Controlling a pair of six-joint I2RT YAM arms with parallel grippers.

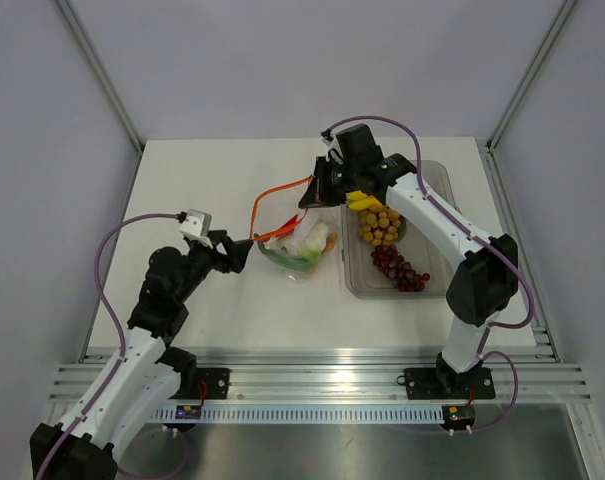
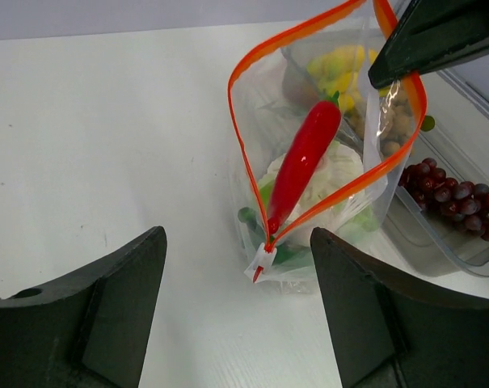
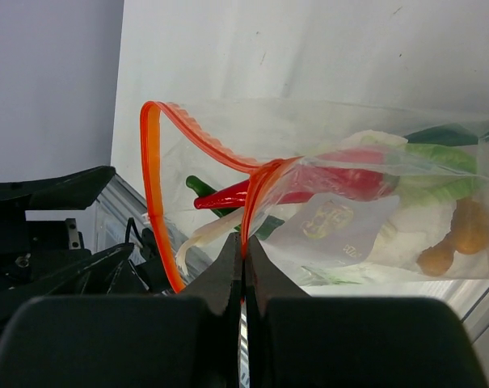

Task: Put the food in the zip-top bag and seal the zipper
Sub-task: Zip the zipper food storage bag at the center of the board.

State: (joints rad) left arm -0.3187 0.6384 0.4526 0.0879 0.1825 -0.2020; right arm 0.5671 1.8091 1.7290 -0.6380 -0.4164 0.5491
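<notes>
Orange-red zipper [image 1: 278, 190] strip loops up off the middle of the bench in the overhead view. Its far end is pinched in the right gripper [image 1: 320, 192], the zip-top bag [image 1: 300, 245] sags below it, and the left gripper [image 1: 240, 250] hovers just beside the bag's near-left corner. Toward the right edge a clear tub [image 1: 360, 280] holds yellow bananas [image 1: 362, 200], a brown ball cluster [image 1: 380, 226] and dark red grapes [image 1: 402, 268], so loading looks roughly half done. From the left wrist, both fingers [image 2: 107, 307] stand wide apart around nothing, and the gaping mouth shows a red chilli [image 2: 305, 158] lying on a white bulb [image 2: 329, 174] inside. From the right wrist, the fingers are clamped tight on the strip, with green vegetables [image 3: 438, 158] and orange pieces [image 3: 462, 230] in the bag's belly. To do this well, I judge the right pinch wants to be high and firm so the loop gapes wide. The left should take the strip's near end by its white tab [image 2: 262, 260], not the thin film.
</notes>
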